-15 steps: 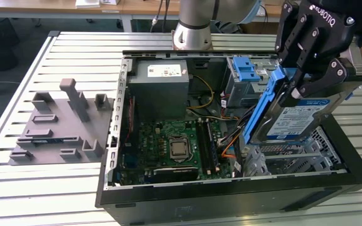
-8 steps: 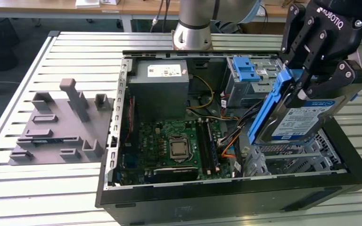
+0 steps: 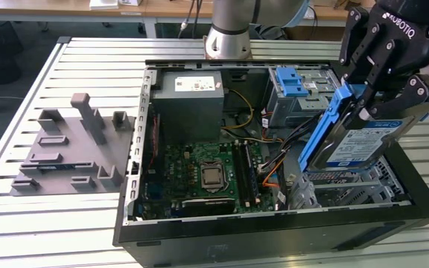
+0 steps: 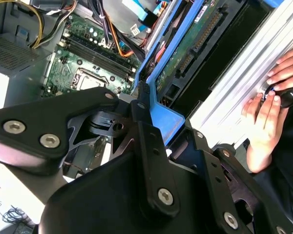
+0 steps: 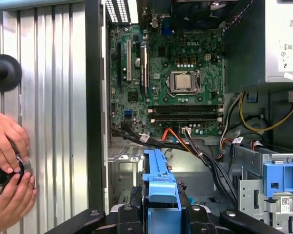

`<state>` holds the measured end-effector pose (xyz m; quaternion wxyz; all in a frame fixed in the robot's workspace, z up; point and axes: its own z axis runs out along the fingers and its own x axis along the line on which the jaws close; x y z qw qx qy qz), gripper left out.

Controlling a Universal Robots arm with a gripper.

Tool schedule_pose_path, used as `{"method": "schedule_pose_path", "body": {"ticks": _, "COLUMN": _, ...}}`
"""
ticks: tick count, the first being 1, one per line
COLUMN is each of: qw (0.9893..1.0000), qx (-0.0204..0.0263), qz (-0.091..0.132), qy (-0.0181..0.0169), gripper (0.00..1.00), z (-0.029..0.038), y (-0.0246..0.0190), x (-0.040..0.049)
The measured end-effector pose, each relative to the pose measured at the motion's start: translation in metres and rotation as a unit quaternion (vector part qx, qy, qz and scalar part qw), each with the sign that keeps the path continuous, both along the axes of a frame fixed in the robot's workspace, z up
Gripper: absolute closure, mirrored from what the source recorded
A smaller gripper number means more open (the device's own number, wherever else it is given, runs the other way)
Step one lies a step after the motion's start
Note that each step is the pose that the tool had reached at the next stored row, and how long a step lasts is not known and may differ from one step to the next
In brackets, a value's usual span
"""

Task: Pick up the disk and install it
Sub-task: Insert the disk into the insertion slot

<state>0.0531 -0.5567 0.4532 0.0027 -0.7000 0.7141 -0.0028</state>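
My gripper (image 3: 375, 109) is shut on the disk (image 3: 356, 142), a silver drive with a white-and-blue label in a blue plastic carrier. The disk hangs tilted, nearly on edge, above the metal drive cage (image 3: 348, 187) at the exterior view's right end of the open computer case (image 3: 274, 234). In the second wrist view the disk's green circuit-board side (image 4: 195, 44) and its blue carrier (image 4: 161, 114) run away from the black fingers (image 4: 141, 141). In the first wrist view the carrier's blue end (image 5: 160, 180) sticks out between the jaws above the case's cables.
Inside the case are a grey power-supply box (image 3: 188, 100), the green motherboard (image 3: 207, 170), loose cables (image 3: 274, 139) and a blue latch (image 3: 292, 81). A grey fixture block (image 3: 69, 151) sits on the slatted table at the exterior view's left. A person's hands (image 5: 7, 161) rest beside the case.
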Motion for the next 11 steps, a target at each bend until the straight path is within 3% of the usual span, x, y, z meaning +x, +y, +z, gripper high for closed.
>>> {"method": "schedule_pose_path", "body": {"ticks": 11, "qw": 1.0, "qx": 0.0001, "qz": 0.007, "qy": 0.0, "gripper": 0.64, "z": -0.0043, "y": -0.0015, "x": 0.0082}}
